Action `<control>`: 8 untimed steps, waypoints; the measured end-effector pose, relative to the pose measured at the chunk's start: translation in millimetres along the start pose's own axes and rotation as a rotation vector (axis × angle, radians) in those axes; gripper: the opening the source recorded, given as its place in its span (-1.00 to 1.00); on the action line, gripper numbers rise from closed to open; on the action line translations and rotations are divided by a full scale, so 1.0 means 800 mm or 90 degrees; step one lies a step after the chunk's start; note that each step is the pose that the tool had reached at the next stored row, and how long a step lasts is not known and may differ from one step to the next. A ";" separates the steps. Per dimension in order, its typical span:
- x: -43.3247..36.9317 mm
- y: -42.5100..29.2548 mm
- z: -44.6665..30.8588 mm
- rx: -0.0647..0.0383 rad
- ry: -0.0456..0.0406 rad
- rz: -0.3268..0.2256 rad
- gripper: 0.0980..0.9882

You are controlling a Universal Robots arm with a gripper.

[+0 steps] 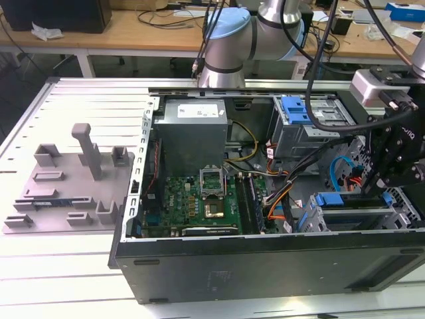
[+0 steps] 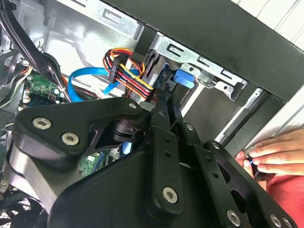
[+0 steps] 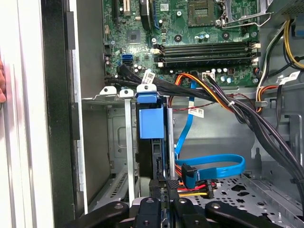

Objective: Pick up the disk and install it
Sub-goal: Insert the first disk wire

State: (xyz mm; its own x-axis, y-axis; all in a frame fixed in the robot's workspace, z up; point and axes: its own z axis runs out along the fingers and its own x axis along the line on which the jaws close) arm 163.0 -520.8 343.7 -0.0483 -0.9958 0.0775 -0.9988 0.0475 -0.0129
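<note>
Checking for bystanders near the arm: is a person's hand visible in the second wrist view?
Yes, a hand rests beside the computer case, close to the gripper's black linkage.

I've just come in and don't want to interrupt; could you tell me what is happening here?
The robot arm's pincer is inside the open computer case, at the drive cage, beside the disk standing edge-on in a slot under a blue latch tab. A person's hand is by the case's outer wall.

Motherboard was green. Drive carrier blue. Data cable light blue. Power wires red/yellow/orange/black. Case black. Gripper black.
</note>
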 end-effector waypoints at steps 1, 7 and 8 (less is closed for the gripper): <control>0.000 0.0000 0.0003 0.000 0.0000 0.000 -0.84; 0.000 0.0000 0.0019 0.000 0.0001 0.000 -0.84; 0.000 0.0000 0.0021 0.000 0.0001 0.000 -0.84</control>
State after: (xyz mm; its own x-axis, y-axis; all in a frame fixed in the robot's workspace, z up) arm 163.0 -520.8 342.1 -0.0483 -0.9958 0.0776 -0.9988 0.0474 -0.0129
